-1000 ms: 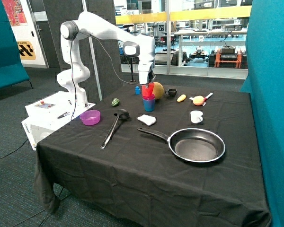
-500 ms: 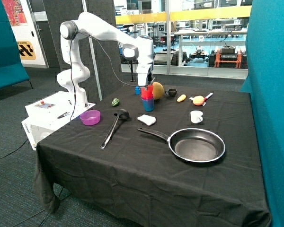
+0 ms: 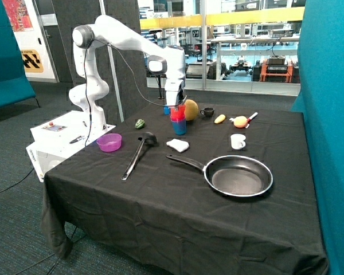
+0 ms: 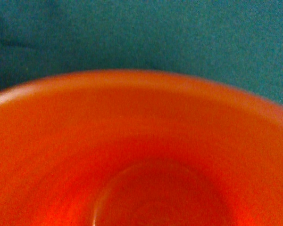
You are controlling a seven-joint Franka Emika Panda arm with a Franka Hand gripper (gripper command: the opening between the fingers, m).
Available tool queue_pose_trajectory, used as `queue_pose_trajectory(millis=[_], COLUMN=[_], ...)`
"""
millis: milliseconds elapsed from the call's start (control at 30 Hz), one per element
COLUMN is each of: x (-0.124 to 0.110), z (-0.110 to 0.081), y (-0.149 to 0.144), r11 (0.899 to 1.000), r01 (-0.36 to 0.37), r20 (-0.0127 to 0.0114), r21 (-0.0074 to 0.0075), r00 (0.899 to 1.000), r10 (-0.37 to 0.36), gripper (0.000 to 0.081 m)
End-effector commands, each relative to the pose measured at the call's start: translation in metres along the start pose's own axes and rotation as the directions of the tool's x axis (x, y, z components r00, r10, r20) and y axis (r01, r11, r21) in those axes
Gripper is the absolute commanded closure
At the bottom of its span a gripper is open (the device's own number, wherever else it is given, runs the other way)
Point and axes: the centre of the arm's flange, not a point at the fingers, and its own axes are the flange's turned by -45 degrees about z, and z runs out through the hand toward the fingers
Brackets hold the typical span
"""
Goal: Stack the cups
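Observation:
The cups stand as one stack at the back middle of the black table. The blue cup (image 3: 179, 127) is at the bottom, the magenta-pink cup (image 3: 180, 118) shows as a rim inside it, and the red cup (image 3: 177, 112) sits on top. My gripper (image 3: 175, 105) points straight down onto the red cup's rim and holds it. In the wrist view the red cup's inside (image 4: 141, 155) fills the picture from very close, and my fingers are hidden.
An orange ball (image 3: 191, 109), a black mug (image 3: 208, 112) and a small blue object (image 3: 167, 109) are close around the stack. A white cloth (image 3: 178, 145), a ladle (image 3: 139, 152), a purple bowl (image 3: 109, 142), a white mug (image 3: 237, 141) and a frying pan (image 3: 241, 175) lie nearer the front.
My gripper has moved down and slightly towards the robot base with the red cup, which now sits deeper in the magenta-pink cup.

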Motion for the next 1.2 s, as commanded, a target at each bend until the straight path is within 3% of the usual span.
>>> queue_pose_trajectory(millis=[0,433,1033,1167], x=[0.006,0.012,-0.012,-0.014], z=[0.006,0.014,0.044,0.046], y=[0.000,-0.004,0.008,0.008], r11=[1.000,1.000,1.000,1.000], r01=[0.004,0.004,-0.028,-0.023], r20=[0.0017,0.0017,0.0017,0.0017], r21=[0.0028,0.0028,0.0027,0.0027], r00=[1.000,1.000,1.000,1.000], r10=[-0.004,-0.004,0.028,0.023], gripper=[0.0808,0.0808,0.0808,0.0643])
